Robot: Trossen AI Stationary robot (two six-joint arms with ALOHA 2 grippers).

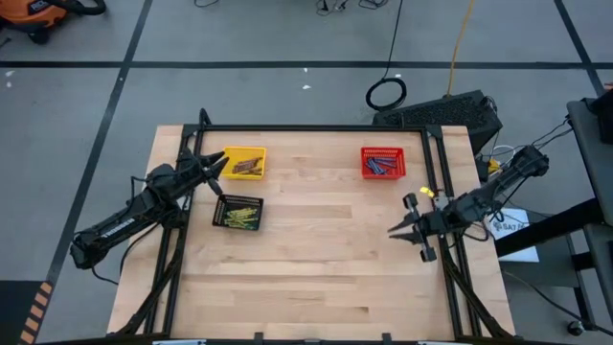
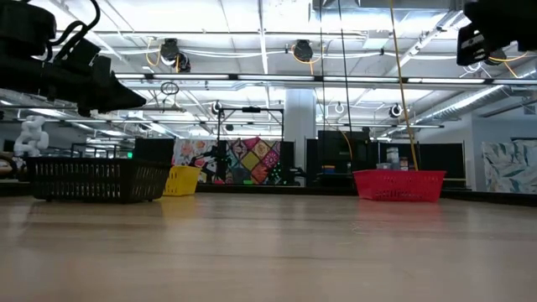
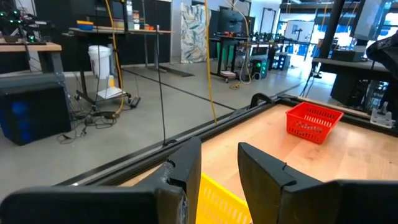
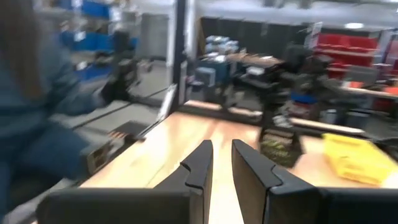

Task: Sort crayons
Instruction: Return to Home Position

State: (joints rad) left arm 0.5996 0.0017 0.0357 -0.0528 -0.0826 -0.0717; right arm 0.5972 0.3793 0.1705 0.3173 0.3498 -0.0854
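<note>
Crayons [image 1: 246,167] indistinctly small; person [image 4: 34,99] blurred, edge-cropped

Open tabletop [image 1: 316,268] mid and front, left hand [image 1: 220,168] by yellow basket [image 1: 245,162], black basket [image 1: 238,213], red basket [image 1: 383,162] opposite

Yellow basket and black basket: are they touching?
Apart. The high view shows a strip of bare table between the yellow basket and the black basket.

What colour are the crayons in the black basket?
Yellow-green crayons; the high view shows them best.
</note>
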